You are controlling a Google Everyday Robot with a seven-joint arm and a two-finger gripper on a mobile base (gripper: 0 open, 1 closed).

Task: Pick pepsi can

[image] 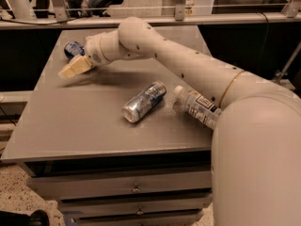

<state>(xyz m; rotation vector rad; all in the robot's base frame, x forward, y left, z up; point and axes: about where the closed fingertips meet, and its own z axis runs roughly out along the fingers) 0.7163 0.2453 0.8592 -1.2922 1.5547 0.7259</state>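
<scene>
1. The pepsi can (73, 48) sits at the far left corner of the grey table (94, 126), partly hidden behind the robot's wrist.
2. The gripper (71, 69) hangs just near of that can, pointing left and downward over the table's left edge; from here I cannot make out whether it is spread or closed, and nothing shows in it.
3. The white arm (188, 65) reaches in from the right.
4. 1 silver and light-blue can (143, 101) lies on its side mid-table.
5. 1 clear bottle (195, 108) lies just right of it, white cap toward that can.
</scene>
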